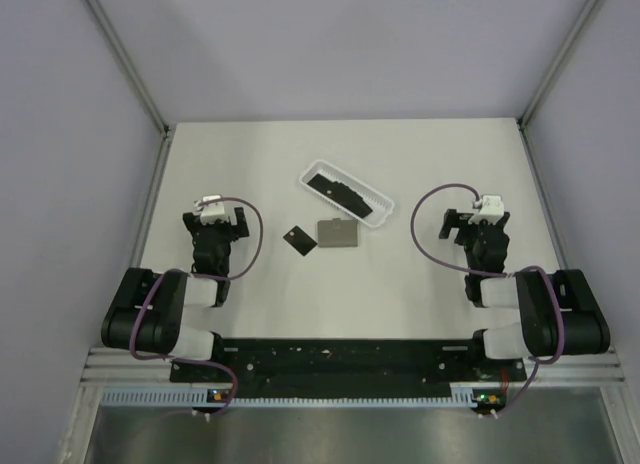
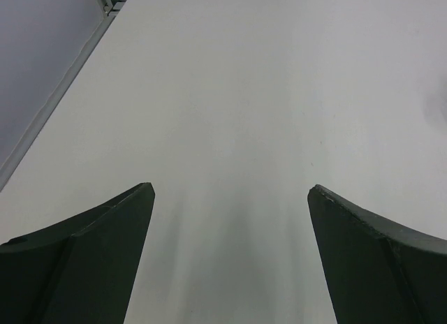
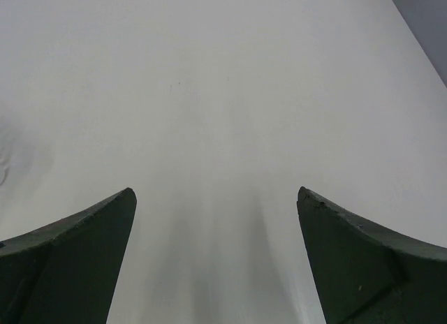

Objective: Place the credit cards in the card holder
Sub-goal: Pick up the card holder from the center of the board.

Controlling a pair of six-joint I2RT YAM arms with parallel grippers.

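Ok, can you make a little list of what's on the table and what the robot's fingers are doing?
card holder: grey, flat on the table, in the middle
loose card: black, beside the holder, on the left arm's side
tray: white, behind the holder, black cards inside
left fingers: open, holding nothing
right fingers: open, holding nothing

Black credit cards [image 1: 299, 240], grey card holder [image 1: 336, 232]

You have a smooth, matt white surface [image 1: 250, 164] before you. The card holder [image 1: 336, 232] looks like dull grey metal, the credit cards [image 1: 299, 239] are flat matt black, and the tray [image 1: 380, 209] looks like translucent white plastic.
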